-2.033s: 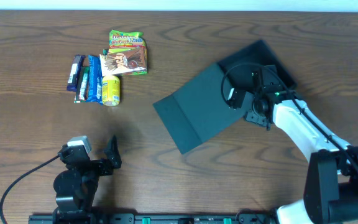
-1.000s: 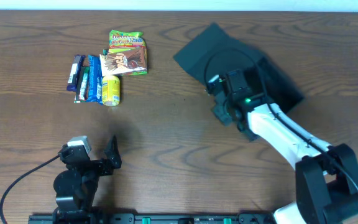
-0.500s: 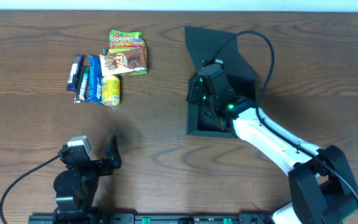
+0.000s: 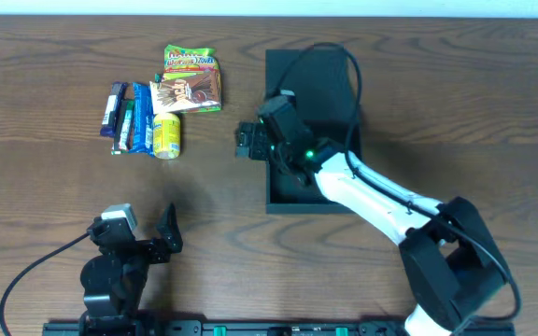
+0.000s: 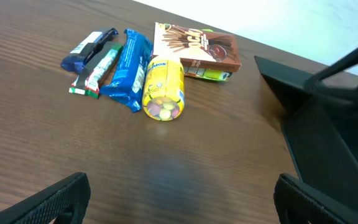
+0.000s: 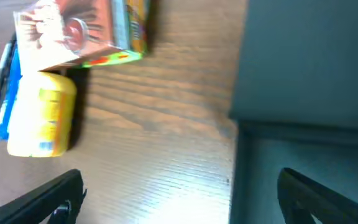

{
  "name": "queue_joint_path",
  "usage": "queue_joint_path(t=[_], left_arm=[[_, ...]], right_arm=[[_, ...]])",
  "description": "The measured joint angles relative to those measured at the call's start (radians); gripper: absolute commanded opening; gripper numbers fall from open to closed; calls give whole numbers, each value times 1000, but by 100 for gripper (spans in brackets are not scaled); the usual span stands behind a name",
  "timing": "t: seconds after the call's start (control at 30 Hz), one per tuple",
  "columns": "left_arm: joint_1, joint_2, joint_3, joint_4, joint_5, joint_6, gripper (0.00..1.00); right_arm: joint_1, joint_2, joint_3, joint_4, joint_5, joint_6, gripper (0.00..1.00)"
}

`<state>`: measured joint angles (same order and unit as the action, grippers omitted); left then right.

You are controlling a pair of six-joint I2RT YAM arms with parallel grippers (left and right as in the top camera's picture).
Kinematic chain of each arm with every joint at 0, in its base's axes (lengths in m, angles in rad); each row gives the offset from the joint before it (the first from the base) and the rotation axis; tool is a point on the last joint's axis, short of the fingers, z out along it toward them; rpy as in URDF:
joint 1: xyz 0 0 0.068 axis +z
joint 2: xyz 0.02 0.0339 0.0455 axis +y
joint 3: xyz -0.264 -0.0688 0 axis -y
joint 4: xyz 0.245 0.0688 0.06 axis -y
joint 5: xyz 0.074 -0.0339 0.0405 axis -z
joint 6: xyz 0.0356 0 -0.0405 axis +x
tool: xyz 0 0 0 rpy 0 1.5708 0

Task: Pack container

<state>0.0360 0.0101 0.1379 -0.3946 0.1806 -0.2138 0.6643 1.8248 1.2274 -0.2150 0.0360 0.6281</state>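
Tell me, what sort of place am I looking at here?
Likely a robotics lab bench: robot arms at a wooden table, with snacks and a dark green box laid out for them.

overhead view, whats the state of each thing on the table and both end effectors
dark teal-green cardboard-like container: lid open, laid flat, no snacks seen inside
yellow plastic candy tube: on its side, unpacked
brown chocolate-stick box: lying flat, unpacked
green snack packet: lying flat, unpacked
blue wrapped bars: flat, side by side, unpacked
left end effector: open, empty
right end effector: open, empty
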Motion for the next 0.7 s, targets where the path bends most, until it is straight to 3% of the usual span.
queue_joint_path(t=[0.27,0.47,0.6,0.7], left_arm=[[0,0,0,0,0,0,95],[0,0,0,0,0,0,96],[0,0,0,0,0,0,95],[0,0,0,0,0,0,95]], right_arm=[[-38,-188,82,-277,117,-237,99],[-239,-218,88,-563,192,-282,98],[-361,-203,29,-581,188,-305,84],[-401,-200,-27,-556,138,-341,90]])
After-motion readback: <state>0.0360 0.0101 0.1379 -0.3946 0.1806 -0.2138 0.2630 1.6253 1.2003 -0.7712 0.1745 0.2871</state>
